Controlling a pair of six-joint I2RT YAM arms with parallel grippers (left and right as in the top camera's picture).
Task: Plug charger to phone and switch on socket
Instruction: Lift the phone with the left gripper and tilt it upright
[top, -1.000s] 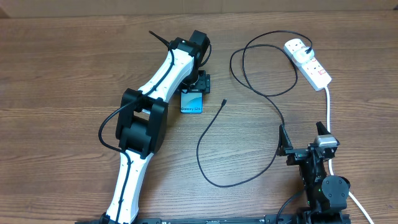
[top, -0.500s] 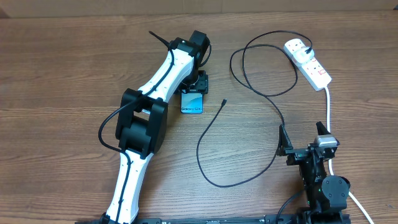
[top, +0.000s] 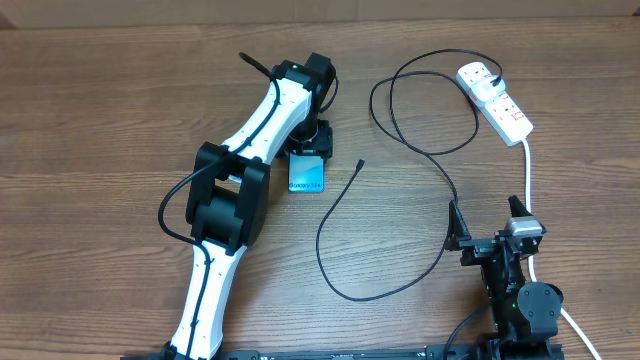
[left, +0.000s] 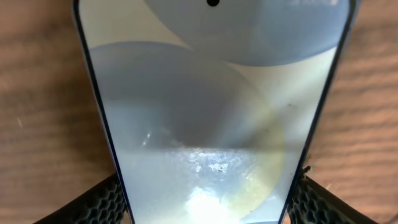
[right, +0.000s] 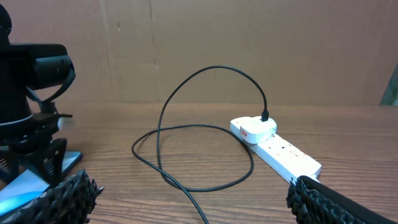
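My left gripper (top: 308, 148) sits over the 12 o'clock end of the slim rectangular phone (top: 308, 173) with the lit blue-teal screen. In the wrist view its black ribbed fingers (left: 99, 204) press on both long edges, so I read it as clamped on the phone. The phone's long axis runs 12 to 6 on the brown wooden table (top: 120, 120). The small black connector tip (top: 360, 163) of the long thin black charger cable (top: 321, 225) lies free at the phone's 3 o'clock, nearer my busy left arm. My right gripper (top: 485, 212) is spread wide and holds nothing, with the tip well apart at its 10 o'clock. The white elongated power strip socket (top: 497, 100) lies at its 12 o'clock.
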